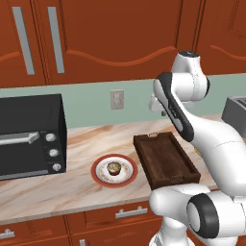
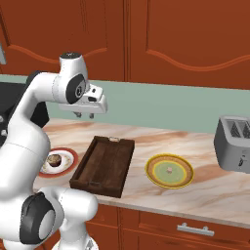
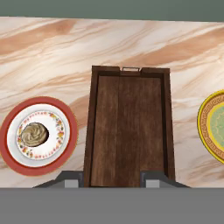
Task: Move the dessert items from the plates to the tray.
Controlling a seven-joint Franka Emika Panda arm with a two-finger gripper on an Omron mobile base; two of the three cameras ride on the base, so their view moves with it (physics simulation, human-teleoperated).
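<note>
1. Hovering high over the marble-patterned bench [image 2: 210, 190], my gripper [image 2: 84, 115] in the right base view hangs above the far end of the dark brown wooden rectangular tray [image 2: 104, 165], its fingers pointing down, a little apart and holding nothing. The tiny pale beige sweet [image 2: 169, 170] sits in the middle of the yellow-green round plate with the yellow rim [image 2: 169, 171], just right of the tray. A grey toaster [image 2: 234, 143] stands further right. The brown cupcake [image 2: 54, 159] rests on the white round plate with the red rim [image 2: 62, 161], left of the tray.
2. From the left base view, the cupcake [image 1: 114, 168] sits centred on the red-rimmed plate [image 1: 114, 170], between a black oven [image 1: 30, 134] and the tray [image 1: 166, 159].
3. Through the hand view, the tray [image 3: 129, 127] lies straight below my fingertips [image 3: 72, 178], which stand apart with nothing between them; the cupcake [image 3: 34, 134] is on its plate [image 3: 38, 136] to the left, and the yellow-rimmed plate's edge [image 3: 210, 127] shows at right.
</note>
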